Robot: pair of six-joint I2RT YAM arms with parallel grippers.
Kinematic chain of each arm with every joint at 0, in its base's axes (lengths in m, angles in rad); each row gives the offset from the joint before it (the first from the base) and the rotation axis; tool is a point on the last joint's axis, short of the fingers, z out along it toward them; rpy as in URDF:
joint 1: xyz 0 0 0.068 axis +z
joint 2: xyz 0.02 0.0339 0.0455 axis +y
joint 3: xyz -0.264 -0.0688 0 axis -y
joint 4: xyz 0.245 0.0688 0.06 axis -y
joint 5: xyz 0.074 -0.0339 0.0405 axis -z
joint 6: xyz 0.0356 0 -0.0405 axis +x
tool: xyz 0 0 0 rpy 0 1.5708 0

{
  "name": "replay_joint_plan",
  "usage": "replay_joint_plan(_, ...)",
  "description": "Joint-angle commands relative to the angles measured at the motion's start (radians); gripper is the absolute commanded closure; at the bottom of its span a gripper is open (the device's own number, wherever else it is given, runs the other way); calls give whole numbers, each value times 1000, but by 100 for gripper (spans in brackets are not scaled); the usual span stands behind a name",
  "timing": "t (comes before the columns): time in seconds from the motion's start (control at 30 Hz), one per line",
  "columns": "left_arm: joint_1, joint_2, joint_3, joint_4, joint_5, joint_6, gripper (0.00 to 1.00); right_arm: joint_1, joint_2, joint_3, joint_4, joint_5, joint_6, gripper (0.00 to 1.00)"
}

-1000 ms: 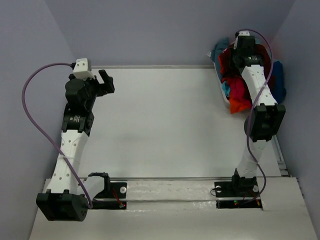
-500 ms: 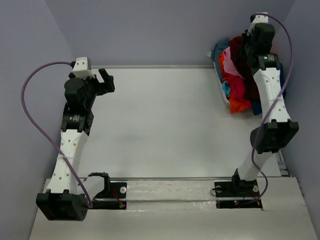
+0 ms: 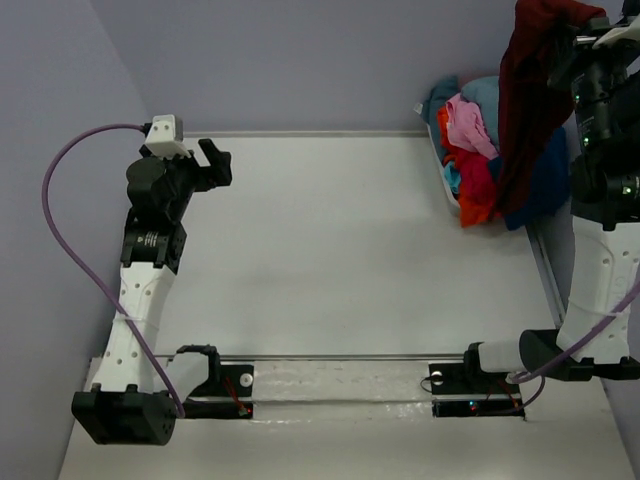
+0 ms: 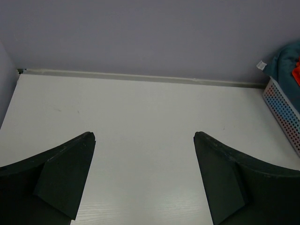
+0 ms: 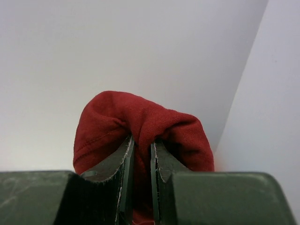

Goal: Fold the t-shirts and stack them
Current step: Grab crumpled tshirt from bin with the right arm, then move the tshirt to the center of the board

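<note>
Robot test lab: plain purple walls [image 3: 300,60], white table [image 3: 330,250], left arm [image 3: 140,290] & right arm [image 3: 598,280] bolted at its edge.

Plain lilac-grey walls [image 3: 330,60] closed in the white surface [image 3: 340,250] on three sides; the light was soft and even.

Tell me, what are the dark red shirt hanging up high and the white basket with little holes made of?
The maroon t-shirt looks like soft knitted cloth, probably cotton, with a matte surface: it droops in folds and bunches up between the jaws of the right gripper. The basket looks like hard white plastic, going by its stiff wall with neat rows of holes.
</note>
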Motion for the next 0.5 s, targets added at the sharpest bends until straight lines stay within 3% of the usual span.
replay_joint_plan(0.0, -3, -30, 41, 52, 39, -17, 1, 4, 31, 4, 19, -25, -17, 93)
replay_joint_plan(0.2, -3, -22, 57, 46, 32, -29, 1, 4, 42, 7, 16, -77, 16, 93)
replay_joint_plan(0.33, -3, -15, 89, 23, -7, -46, 1, 28, 66, 5, 2, -202, 114, 93)
replay_joint_plan(0.37, -3, -12, 101, -6, -20, -50, 1, 54, 77, 5, -2, -233, 117, 93)
replay_joint_plan(0.47, -3, -1, 150, -49, -36, -61, 1, 291, 155, 22, -47, -171, 93, 93)
